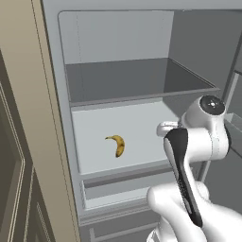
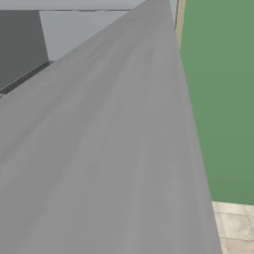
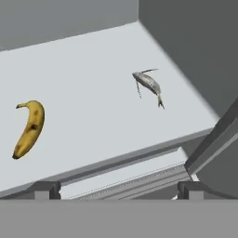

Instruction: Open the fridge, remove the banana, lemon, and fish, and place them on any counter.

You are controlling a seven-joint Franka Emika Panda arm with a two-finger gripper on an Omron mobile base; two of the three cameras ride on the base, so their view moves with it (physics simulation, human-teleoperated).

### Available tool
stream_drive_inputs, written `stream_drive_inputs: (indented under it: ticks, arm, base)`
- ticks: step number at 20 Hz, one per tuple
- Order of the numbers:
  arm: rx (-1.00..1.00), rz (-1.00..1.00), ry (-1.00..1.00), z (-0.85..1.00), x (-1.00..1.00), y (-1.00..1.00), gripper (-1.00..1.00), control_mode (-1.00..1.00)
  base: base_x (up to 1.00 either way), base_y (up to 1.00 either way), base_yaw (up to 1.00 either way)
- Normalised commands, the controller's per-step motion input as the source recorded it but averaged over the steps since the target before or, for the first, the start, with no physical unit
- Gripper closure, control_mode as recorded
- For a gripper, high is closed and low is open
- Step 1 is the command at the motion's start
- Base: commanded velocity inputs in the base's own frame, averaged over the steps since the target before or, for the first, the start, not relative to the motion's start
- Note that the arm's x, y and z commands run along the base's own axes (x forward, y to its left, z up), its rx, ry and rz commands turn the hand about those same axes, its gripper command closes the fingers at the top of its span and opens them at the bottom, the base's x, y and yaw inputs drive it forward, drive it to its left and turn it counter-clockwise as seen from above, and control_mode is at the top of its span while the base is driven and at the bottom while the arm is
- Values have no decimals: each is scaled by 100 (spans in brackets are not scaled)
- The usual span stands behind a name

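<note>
Fridge (image 1: 61, 118) open, tool (image 3: 119, 189) spread wide and empty just outside the lower shelf (image 3: 93, 83) with banana (image 3: 29, 128) left and fish (image 3: 148, 83) right, so I'd pick one, centre over it, drop straight and close across its narrow width.

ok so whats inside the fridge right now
The open fridge holds a banana and a fish on its middle shelf. The top shelf looks bare; the arm hides the shelf's right side.
</note>
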Motion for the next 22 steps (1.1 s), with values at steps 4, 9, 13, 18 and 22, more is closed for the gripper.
stream_drive_inputs:
  ticks: [4,9,13,18,22]
  arm:
    - [-10,-3,19,-15,42,-3,-100,-100]
    - [-12,-1,2,-43,28,-12,-100,-100]
    - [-15,0,1,-49,16,-19,-100,-100]
    - [-9,0,3,-32,16,-14,-100,-100]
    - [0,0,8,-5,22,-7,-100,-100]
  base:
    - [0,0,0]
    - [0,0,0]
    - [0,0,0]
    - [0,0,0]
    - [0,0,0]
